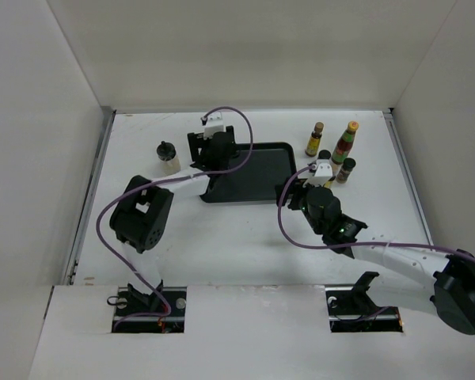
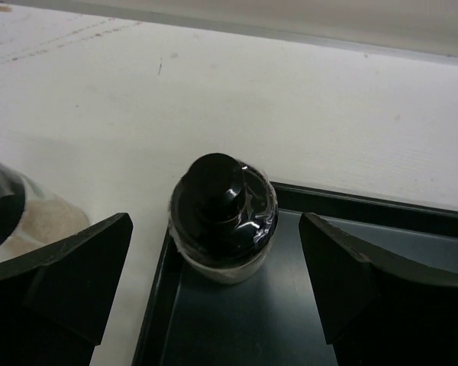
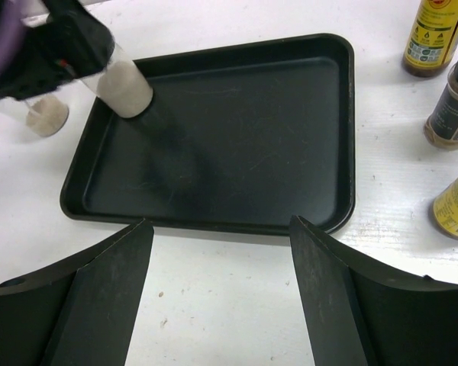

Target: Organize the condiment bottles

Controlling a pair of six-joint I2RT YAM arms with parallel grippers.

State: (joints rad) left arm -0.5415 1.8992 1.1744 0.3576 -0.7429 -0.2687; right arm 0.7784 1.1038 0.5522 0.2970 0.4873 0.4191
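Left gripper [image 2: 216, 225], spread wide, straddles a black-capped bottle [image 2: 223, 206] in the tray [image 2: 382, 210] corner, twin bottle [image 1: 169, 158] outside; right gripper [image 3: 220, 225] spread too.

**Tray ahead, bottles on both sides**

We see the right tool [image 3: 220, 223] spread wide over the white counter [image 3: 214, 305], nothing between its fingers. Beyond lies a black tray [image 3: 237, 152]. One white bottle [image 3: 126, 84] sits in its far left corner, under the blurred left tool [image 3: 57, 42]. A second white bottle [image 3: 46, 116] stands outside (just left of the tray). To the right, a short dark bottle [image 3: 452, 107] stands between the upper yellow-labelled bottle [image 3: 435, 34] and the lower yellow-labelled bottle [image 3: 456, 207].
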